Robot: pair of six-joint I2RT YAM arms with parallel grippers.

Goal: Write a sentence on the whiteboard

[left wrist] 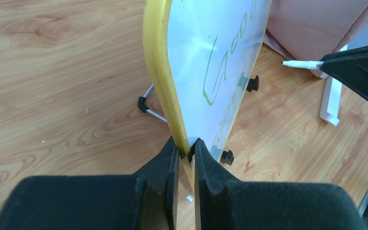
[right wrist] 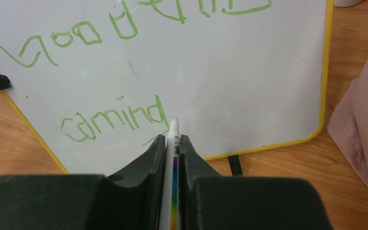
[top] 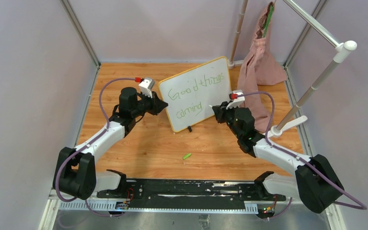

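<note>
While pinching the board point(top: 196, 93) by its yellow rim with the left gripper point(left wrist: 186, 146), presses both jaws almost together, only that rim between them; holds the board on edge straight ahead of the fingertips, white face turned to their right, bottom resting on the table point(top: 139, 143); shows two black feet point(left wrist: 226, 156), one just right of the fingertips and one farther ahead along the bottom edge; shows a wire leg point(left wrist: 148, 106) ahead and left, behind the board. Clamps a marker point(left wrist: 299, 63) in the right gripper point(right wrist: 172, 139), jaws tight on the barrel, white tip poking just past the fingertips; aims that tip at the face directly ahead, by the end of the lower green word; sits near the face, seemingly a little off it in the left wrist view. Reads "Good things" in green above and left of the tip. Finds a small green piece point(top: 187, 155) on the table behind both grippers; finds a pink bag point(top: 263, 57) ahead and right of the right gripper, and a white pole point(top: 311, 86) to that gripper's right.
</note>
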